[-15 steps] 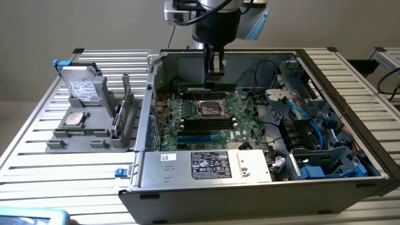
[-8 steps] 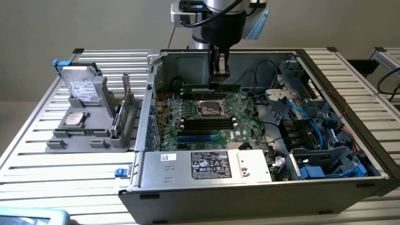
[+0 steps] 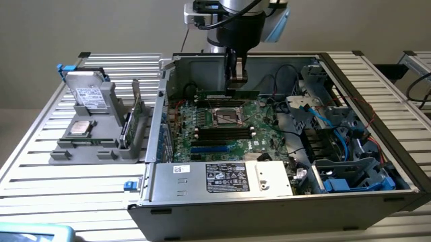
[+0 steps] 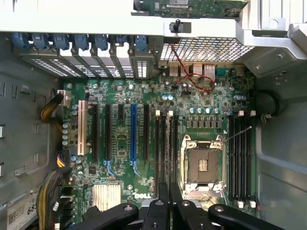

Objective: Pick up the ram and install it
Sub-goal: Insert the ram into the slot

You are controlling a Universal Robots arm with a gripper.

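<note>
Foreground, wrist view: the gripper (image 4: 169,203), its black linkage and two fingers (image 4: 162,211) drawn almost together, looks down on the motherboard (image 4: 144,91) of an open tower case (image 3: 269,222). The exterior view shows what the nearly closed fingers pinch: the ram (image 3: 227,94), gripped by its upper edge a little off its middle, toward the exterior view's right.

The ram appears to hang in the air above the board, near the empty CPU socket (image 3: 225,115), and is not seated. Which bank of slots it hangs over cannot be told.

**Orientation.** The stick stands on edge with one broad face toward the exterior camera. Its long axis is level and runs between the exterior view's left and right, parallel to the black memory slots (image 3: 222,132). Which way its notch lies cannot be made out.

**Hazards, as judged.**
- With the grip off-centre, the stick may pivot under insertion load, so that one end enters first and jams.
- A small sideways offset would land the lower edge on a slot wall or a neighbouring slot.
- A reversed notch or shut latches would block seating, and downward force would then flex the board.
- Drift toward the socket risks striking its exposed contacts.
</note>
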